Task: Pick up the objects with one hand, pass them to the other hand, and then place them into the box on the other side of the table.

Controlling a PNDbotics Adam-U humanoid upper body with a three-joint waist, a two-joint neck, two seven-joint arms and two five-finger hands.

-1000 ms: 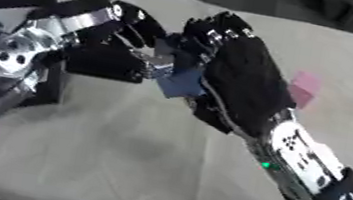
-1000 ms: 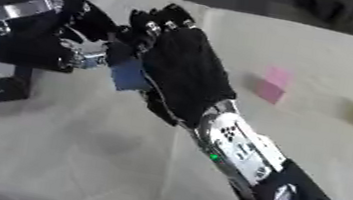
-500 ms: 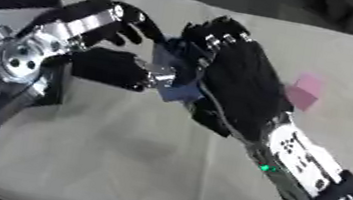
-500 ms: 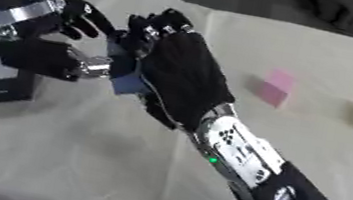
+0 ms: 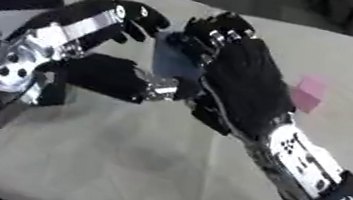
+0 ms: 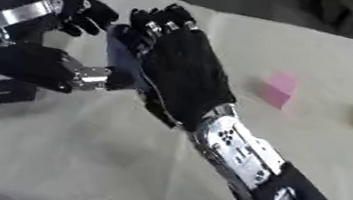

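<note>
Over the counter's left half, the left hand (image 5: 109,73) spreads wider than a second ago: its upper fingers (image 5: 144,16) now arch above the dark blue block (image 5: 173,61), while its thumb reaches in beneath it, close against the right hand (image 5: 244,87). The block, earlier tucked low between the two hands, now shows a broader face, standing more upright against the right hand's curled fingers (image 5: 217,32). The left wrist sits toward the counter's left edge.
</note>
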